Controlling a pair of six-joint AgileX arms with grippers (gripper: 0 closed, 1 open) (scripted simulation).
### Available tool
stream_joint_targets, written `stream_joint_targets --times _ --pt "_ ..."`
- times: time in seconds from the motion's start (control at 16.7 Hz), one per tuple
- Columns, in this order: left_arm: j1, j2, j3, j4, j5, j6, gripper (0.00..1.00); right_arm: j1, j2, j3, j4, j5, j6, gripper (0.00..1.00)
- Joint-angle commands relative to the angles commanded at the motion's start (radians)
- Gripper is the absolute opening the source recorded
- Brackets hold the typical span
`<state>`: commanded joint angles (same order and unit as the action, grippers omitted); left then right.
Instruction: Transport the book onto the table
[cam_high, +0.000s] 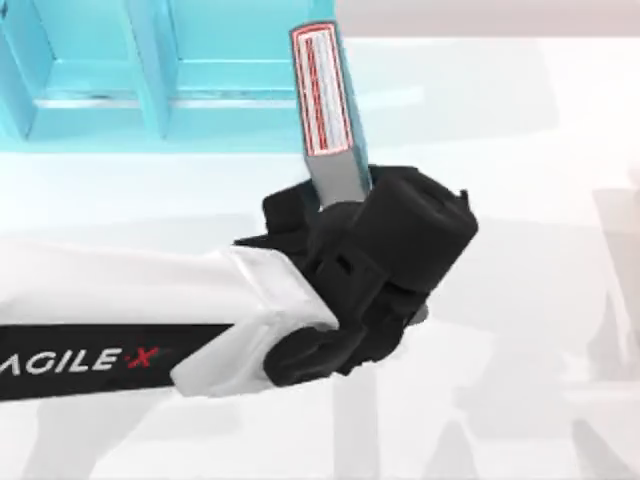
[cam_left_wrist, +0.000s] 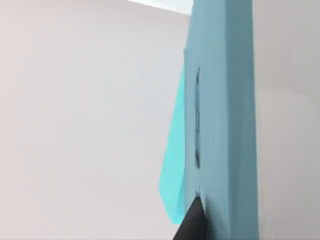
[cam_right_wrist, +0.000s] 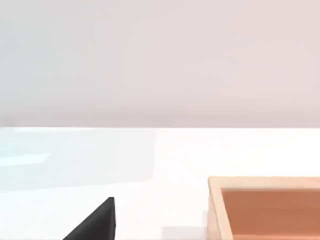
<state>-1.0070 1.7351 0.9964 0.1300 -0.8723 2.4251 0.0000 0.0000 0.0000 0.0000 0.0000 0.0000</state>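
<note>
The book (cam_high: 322, 90) stands on edge beside the teal shelf unit (cam_high: 150, 70), its white page strip with red lines facing up and its covers teal. My left arm reaches in from the left. My left gripper (cam_high: 343, 198) sits under the black wrist at the book's near end, shut on the book. In the left wrist view the book's teal cover (cam_left_wrist: 220, 125) rises close by, and one black fingertip (cam_left_wrist: 192, 222) presses against it. The glossy white table (cam_high: 520, 150) spreads out below. A black part of my right gripper (cam_right_wrist: 95, 225) hangs over the table (cam_right_wrist: 175, 160).
The teal shelf unit with its dividers runs along the back left. A shallow wooden box (cam_right_wrist: 265, 205) rests on the table near my right gripper. Open white surface lies to the right of the book and in front of it.
</note>
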Motion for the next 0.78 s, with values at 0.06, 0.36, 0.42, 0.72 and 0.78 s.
stream_joint_targets --times 0.06,0.36,0.42,0.72,0.78 --pt "-0.019 0.025 0.008 -0.013 -0.023 0.127 0.0 0.0 0.0 0.0 0.0 0.0 0.0 1.0" --pt "-0.107 0.137 0.051 -0.065 -0.14 0.715 0.0 0.0 0.0 0.0 0.0 0.0 0.0 1.0" --pt "-0.122 0.156 0.06 -0.073 -0.163 0.818 0.0 0.0 0.0 0.0 0.0 0.0 0.0 1.0" --pt "-0.185 0.228 0.104 -0.096 -0.269 1.248 0.0 0.0 0.0 0.0 0.0 0.0 0.0 1.0" --pt "-0.195 0.238 0.112 -0.098 -0.287 1.312 0.0 0.0 0.0 0.0 0.0 0.0 0.0 1.0"
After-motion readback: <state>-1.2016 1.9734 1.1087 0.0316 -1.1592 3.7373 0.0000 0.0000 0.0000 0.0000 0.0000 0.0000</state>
